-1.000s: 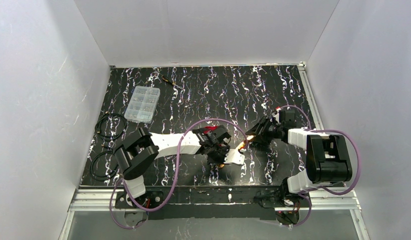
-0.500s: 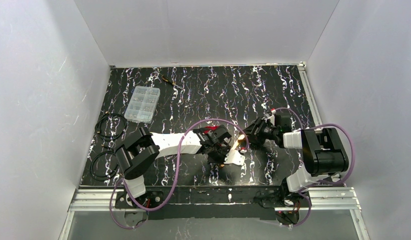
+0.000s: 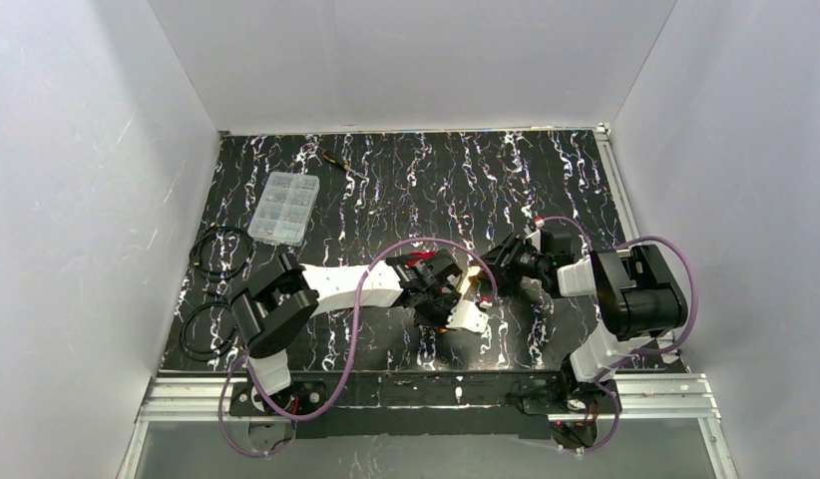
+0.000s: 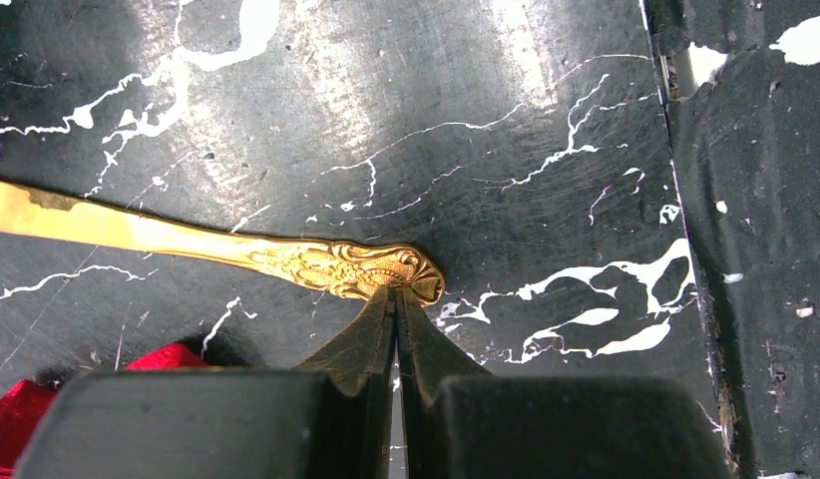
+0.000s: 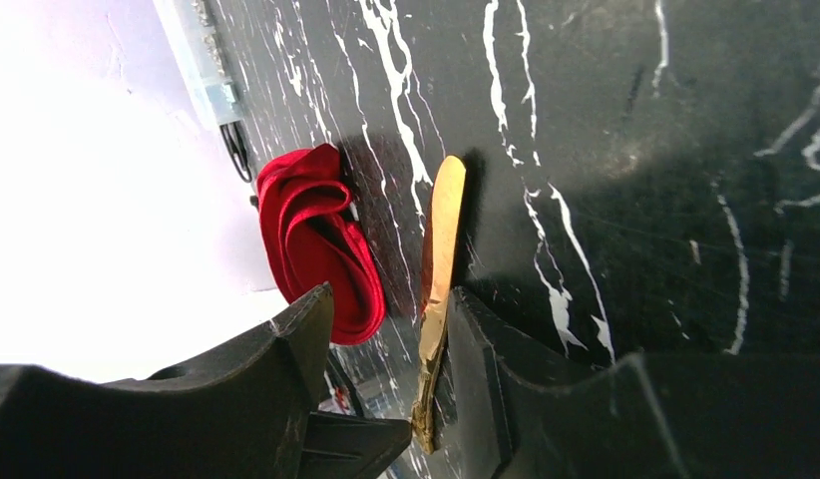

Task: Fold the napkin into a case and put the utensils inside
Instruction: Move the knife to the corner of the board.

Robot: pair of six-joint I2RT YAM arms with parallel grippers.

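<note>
On the left wrist I am seeing the left gripper (image 4: 396, 302) pinched shut, tips touching the ornate end of the gold utensil (image 4: 326, 264) on the table (image 4: 546, 130); the red napkin (image 4: 27, 414) is peeking in, mostly cut off. On the right wrist, the right gripper (image 5: 391, 294) is standing half apart around the utensil, one finger touching it; the bunched napkin is lying just beside, glare swallowing its far side. From above, the left arm (image 3: 336, 284) is hiding most of the napkin
</note>
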